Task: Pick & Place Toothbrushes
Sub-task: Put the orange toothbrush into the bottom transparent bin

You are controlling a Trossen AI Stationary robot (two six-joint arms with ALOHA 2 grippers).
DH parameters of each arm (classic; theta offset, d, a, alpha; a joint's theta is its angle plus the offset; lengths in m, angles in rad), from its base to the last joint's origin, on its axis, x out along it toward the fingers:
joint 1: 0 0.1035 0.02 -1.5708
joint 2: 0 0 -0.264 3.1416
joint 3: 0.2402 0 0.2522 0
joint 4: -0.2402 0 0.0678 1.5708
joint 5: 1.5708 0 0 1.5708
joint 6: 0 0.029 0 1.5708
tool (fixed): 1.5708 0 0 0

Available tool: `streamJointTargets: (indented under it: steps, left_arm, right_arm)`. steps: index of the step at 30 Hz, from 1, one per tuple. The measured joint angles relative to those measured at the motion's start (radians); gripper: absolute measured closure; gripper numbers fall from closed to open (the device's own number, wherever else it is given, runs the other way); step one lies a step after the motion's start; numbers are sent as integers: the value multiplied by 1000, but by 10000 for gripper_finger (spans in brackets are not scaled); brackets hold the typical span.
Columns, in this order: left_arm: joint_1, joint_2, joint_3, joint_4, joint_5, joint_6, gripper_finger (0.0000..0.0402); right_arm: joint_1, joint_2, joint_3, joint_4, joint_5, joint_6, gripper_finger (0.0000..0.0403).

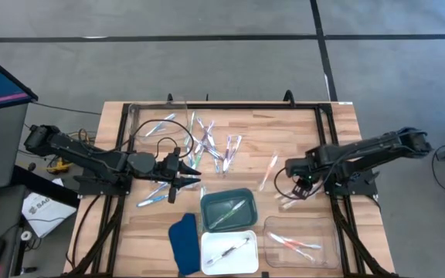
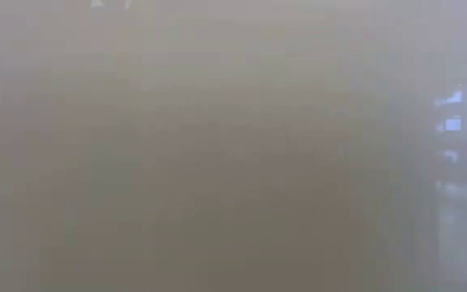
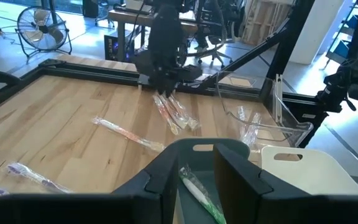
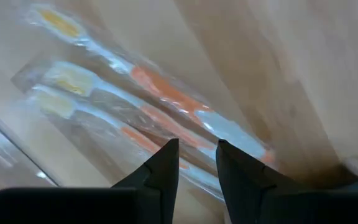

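Note:
Loose toothbrushes point(image 1: 211, 147) lie in a heap on the wooden table's far middle, with blue ones point(image 1: 154, 194) near my left arm. My left gripper point(image 1: 191, 179) point(image 3: 196, 180) hovers open, with a narrow gap, just left of the green tray point(image 1: 228, 208), where a green toothbrush point(image 3: 197, 190) lies. My right gripper point(image 1: 296, 189) point(image 4: 196, 158) points down, open, over three wrapped pink-orange toothbrushes point(image 4: 166, 99) point(image 3: 176, 115) lying flat on the table. The low view shows nothing. My right gripper comes from above, pointing down, at the handle end of the pink-orange toothbrushes point(image 4: 229, 134), which lie flat on the table. I cannot tell whether its fingertips point(image 4: 166, 162) touch them.
A white tray point(image 1: 229, 251) holds one toothbrush. A clear tray point(image 1: 301, 241) near the right holds pink-orange ones, and another clear tray point(image 1: 157, 127) stands far left. A dark blue cloth point(image 1: 182, 243) lies beside the white tray. One pink-orange toothbrush point(image 1: 269, 171) lies alone mid-table.

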Motion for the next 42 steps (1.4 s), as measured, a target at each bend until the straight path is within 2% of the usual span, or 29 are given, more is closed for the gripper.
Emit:
streamJointTargets:
  steps: [8, 16, 23, 26, 31, 42]
  left_arm:
    - [0, 1, 0, 0, 0, 15, 307]
    - [0, 1, 0, 1, 0, 15, 307]
    - [0, 1, 0, 8, 0, 15, 307]
    - [0, 1, 0, 8, 0, 15, 307]
    - [0, 1, 0, 7, 0, 15, 307]
    - [0, 1, 0, 7, 1, 15, 307]
  right_arm:
    - [35, 142, 0, 77, 29, -48, 299]
    - [34, 286, 5, 96, 37, -74, 261]
    - [34, 325, 24, 120, 33, -123, 231]
    - [35, 326, 37, 142, 84, -123, 231]
    - [35, 324, 39, 166, 128, -153, 257]
    - [14, 324, 39, 194, 134, -155, 363]
